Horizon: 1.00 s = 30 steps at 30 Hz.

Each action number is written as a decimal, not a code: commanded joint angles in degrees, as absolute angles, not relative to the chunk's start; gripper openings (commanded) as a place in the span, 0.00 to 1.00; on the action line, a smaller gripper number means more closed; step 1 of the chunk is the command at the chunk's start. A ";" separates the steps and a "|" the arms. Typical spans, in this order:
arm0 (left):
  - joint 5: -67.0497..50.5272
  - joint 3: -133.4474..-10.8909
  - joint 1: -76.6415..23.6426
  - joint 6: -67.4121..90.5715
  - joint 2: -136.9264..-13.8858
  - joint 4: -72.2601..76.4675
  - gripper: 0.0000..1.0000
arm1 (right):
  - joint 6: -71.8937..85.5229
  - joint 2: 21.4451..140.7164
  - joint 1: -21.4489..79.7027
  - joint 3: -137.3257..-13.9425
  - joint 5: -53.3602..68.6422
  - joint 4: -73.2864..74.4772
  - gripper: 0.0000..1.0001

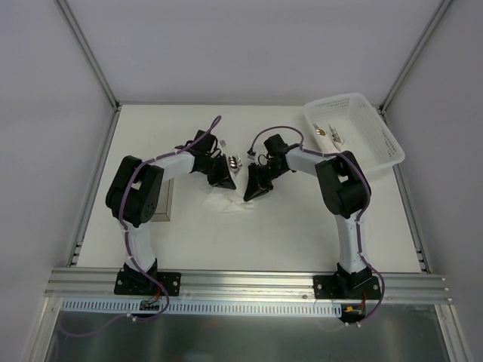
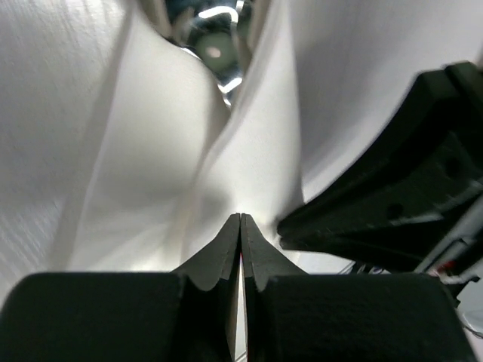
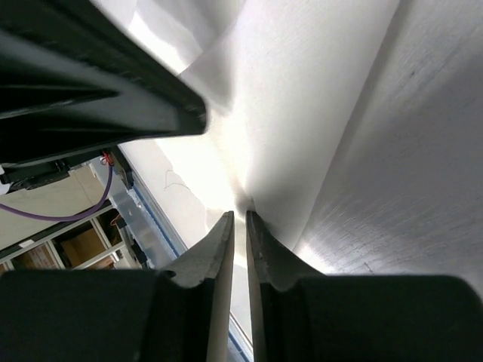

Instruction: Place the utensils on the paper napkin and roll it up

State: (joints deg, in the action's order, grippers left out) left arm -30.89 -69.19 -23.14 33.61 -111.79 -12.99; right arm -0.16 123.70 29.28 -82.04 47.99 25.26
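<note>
Tabletop point(image 1: 287, 234); napkin point(image 2: 136, 173) between both jaws

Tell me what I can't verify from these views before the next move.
1. How many utensils lie in the paper napkin: left wrist shows one blurred shiny piece, cut by the top edge; from above they show between the left gripper and right gripper, too small to count.
2. Napkin's outline: wrist views too close.
3. The items in the basket: too small from above.
</note>
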 commanded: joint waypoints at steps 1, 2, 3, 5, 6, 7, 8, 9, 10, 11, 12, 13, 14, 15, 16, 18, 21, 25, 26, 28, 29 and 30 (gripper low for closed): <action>-31.11 -68.20 -23.11 33.22 -104.42 -10.73 0.00 | -1.67 121.99 30.06 -80.60 40.96 25.31 0.15; -31.29 -68.03 -23.29 33.40 -103.81 -10.11 0.00 | -1.67 121.99 29.97 -80.51 40.61 25.31 0.15; -31.72 -67.33 -23.38 33.66 -102.67 -9.59 0.00 | -1.67 121.91 29.97 -80.51 40.43 25.31 0.15; -32.87 -66.71 -23.99 34.54 -101.96 -8.10 0.00 | -1.58 121.99 30.15 -80.51 40.08 25.31 0.15; -33.22 -65.84 -24.08 34.89 -101.52 -7.56 0.00 | -1.58 121.99 30.06 -80.51 39.90 25.40 0.14; -33.40 -65.48 -24.34 35.33 -101.34 -7.04 0.00 | -1.41 122.08 30.15 -80.51 39.82 25.49 0.14; -33.49 -65.13 -24.78 35.68 -101.25 -6.77 0.00 | -1.32 122.08 30.15 -80.51 39.64 25.40 0.14; -33.57 -64.43 -24.96 36.03 -101.60 -5.81 0.00 | -1.23 122.08 30.15 -80.51 39.64 25.40 0.14; -33.66 -63.99 -25.05 36.82 -101.78 -5.37 0.00 | -1.06 122.08 30.15 -80.42 39.55 25.40 0.13; -33.58 -63.64 -25.48 37.26 -101.95 -4.67 0.00 | -0.97 121.99 30.15 -80.33 39.46 25.23 0.13; -33.40 -62.76 -25.58 37.79 -102.39 -3.88 0.00 | -0.71 121.91 30.15 -80.16 39.46 25.22 0.13; -33.31 -62.41 -25.75 38.84 -102.74 -2.48 0.00 | -0.44 121.73 30.15 -79.90 39.46 25.22 0.13; -32.88 -62.14 -25.84 39.28 -103.27 -2.03 0.00 | -0.18 121.55 30.06 -79.54 39.72 24.53 0.13; -32.61 -61.62 -26.10 39.90 -104.14 -1.59 0.00 | -0.18 121.47 30.15 -79.11 39.81 24.09 0.13; -32.43 -61.00 -26.10 41.12 -104.59 -0.80 0.00 | 2.26 121.03 30.15 -77.97 39.90 23.56 0.13; -31.65 -59.86 -26.28 42.18 -105.90 1.84 0.00 | 3.60 120.85 30.15 -76.91 39.82 22.33 0.12; -30.77 -58.45 -26.19 43.50 -107.13 3.60 0.00 | 6.32 120.24 30.06 -74.19 39.99 20.14 0.11; -29.80 -58.01 -26.37 44.03 -108.98 3.87 0.00 | 9.57 118.83 30.15 -70.93 40.87 16.71 0.11; -29.97 -57.92 -26.28 44.12 -109.51 3.87 0.00 | 10.97 118.57 30.15 -70.41 41.39 15.83 0.11; -30.67 -58.01 -26.28 44.03 -111.09 3.69 0.00 | 13.00 117.25 30.15 -68.12 42.89 12.93 0.11; -30.93 -57.92 -26.28 44.12 -111.70 3.78 0.00 | 13.96 116.64 30.15 -67.25 43.15 11.96 0.11; -31.37 -57.75 -26.28 43.95 -112.49 3.69 0.00 | 16.50 115.15 30.15 -64.71 43.68 9.26 0.11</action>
State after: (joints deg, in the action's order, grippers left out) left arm -32.27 -58.24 -25.87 43.70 -109.84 2.83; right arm 12.10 117.51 29.65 -69.84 45.93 11.51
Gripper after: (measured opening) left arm 0.005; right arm 0.109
